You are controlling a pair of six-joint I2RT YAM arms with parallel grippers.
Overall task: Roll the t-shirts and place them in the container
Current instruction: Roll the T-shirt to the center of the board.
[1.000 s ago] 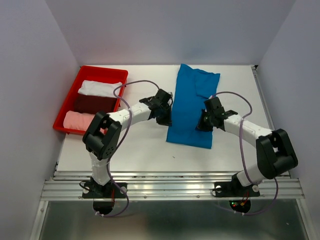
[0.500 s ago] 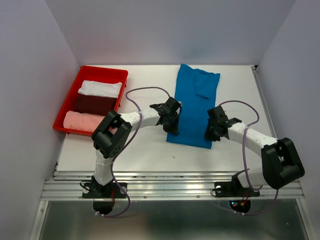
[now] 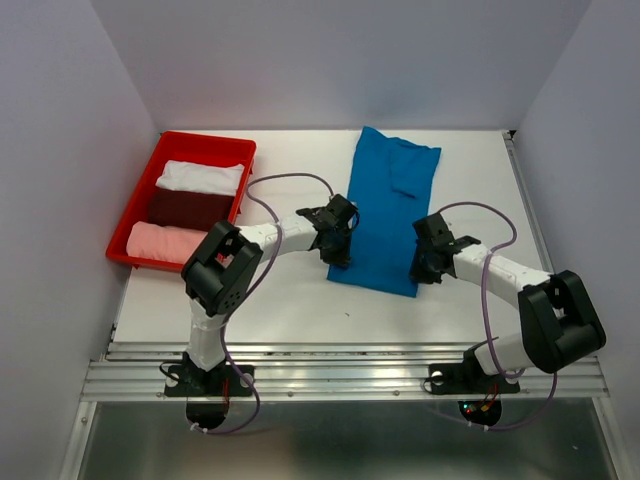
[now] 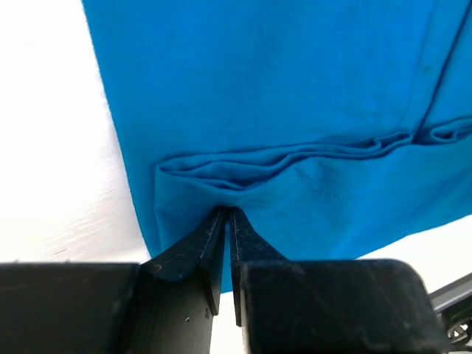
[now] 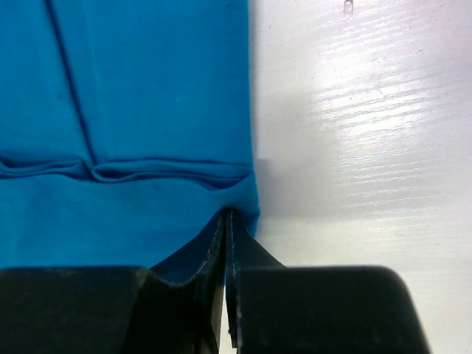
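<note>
Blue t-shirt (image 3: 385, 200): you see it lying flat on the white surface (image 3: 290, 310), folded into a long strip. It runs from the upper centre of the overhead view down to a near hem at centre.

Left gripper (image 3: 338, 255): over the last second it has travelled from the strip's left edge at mid-length down to the near left corner. In the wrist view its jaws are pressed almost together on the cloth edge (image 4: 226, 221).

Right gripper (image 3: 422, 270): it has made the matching move down the right edge. It is likewise closed to a sliver on the near right corner (image 5: 225, 221).

Cloth response: both wrist views show a raised ridge of doubled cloth just beyond the fingertips. The near hem has drifted slightly towards the left of the overhead frame.

Meaning for the task: you may read this as both corners gripped and the first turn of the roll only just started. Most of the strip is still flat.

Red tray (image 3: 205, 137): at the left of the overhead view, well apart from the strip. It holds a white roll (image 3: 200, 177), a dark red roll (image 3: 190, 208) and a pink roll (image 3: 165, 242).
</note>
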